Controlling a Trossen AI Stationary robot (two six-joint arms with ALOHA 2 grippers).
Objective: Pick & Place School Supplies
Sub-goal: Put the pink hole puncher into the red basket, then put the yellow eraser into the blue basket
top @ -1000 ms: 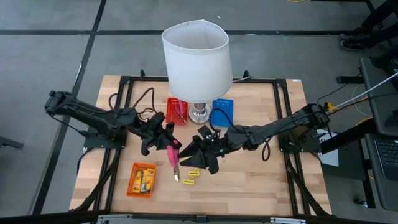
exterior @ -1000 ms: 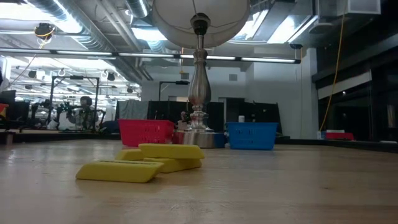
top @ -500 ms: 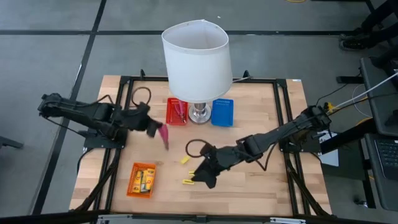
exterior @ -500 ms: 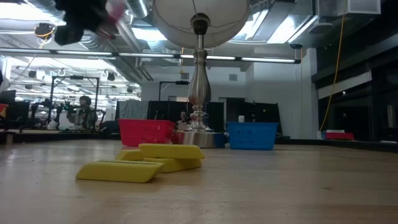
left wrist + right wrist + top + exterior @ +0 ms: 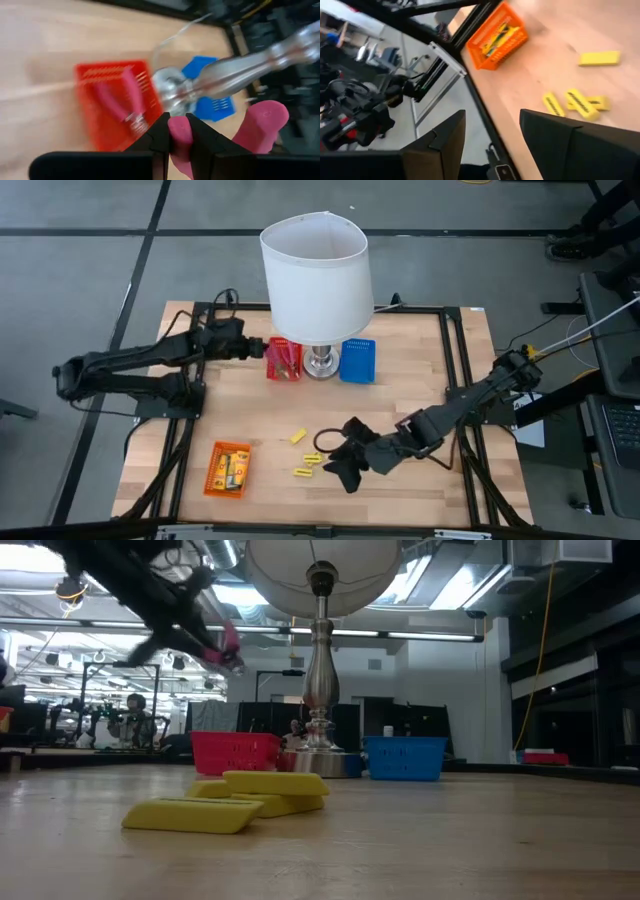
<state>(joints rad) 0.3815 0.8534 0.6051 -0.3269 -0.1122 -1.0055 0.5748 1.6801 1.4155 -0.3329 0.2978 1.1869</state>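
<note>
Carrying a pink-handled plier tool up by the red basket at the far side, pinched tight in the left gripper. Could easily clip the lamp or drop wide of the rim, being so close to the stem. Right gripper spread open, empty, raised near the yellow pieces at the near middle. Orange basket near left, blue basket far. Plain wooden table, big open workshop behind.

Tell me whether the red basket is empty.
Not empty. The left wrist view shows a pink-handled tool lying inside the red basket.
</note>
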